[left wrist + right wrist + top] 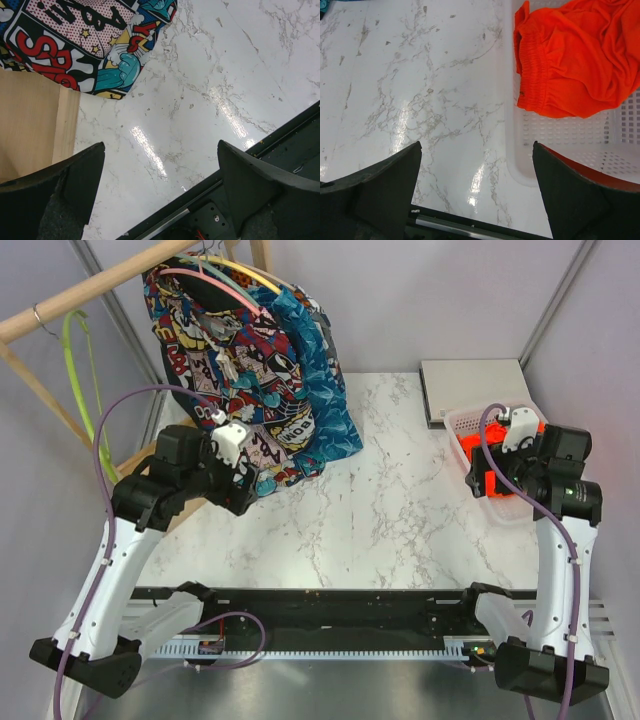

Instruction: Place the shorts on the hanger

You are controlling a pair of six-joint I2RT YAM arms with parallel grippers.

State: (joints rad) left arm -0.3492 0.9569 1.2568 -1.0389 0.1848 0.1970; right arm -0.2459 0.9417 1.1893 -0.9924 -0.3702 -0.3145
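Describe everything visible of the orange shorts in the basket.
The shorts are bright orange-red, of thin, soft-looking fabric, crumpled in a loose heap. A gathered elastic waistband shows along their left edge in the right wrist view; no drawstring is visible. They lie inside a white perforated plastic basket on the right of the table, filling its far part. The right gripper hangs open nearby, not touching them.
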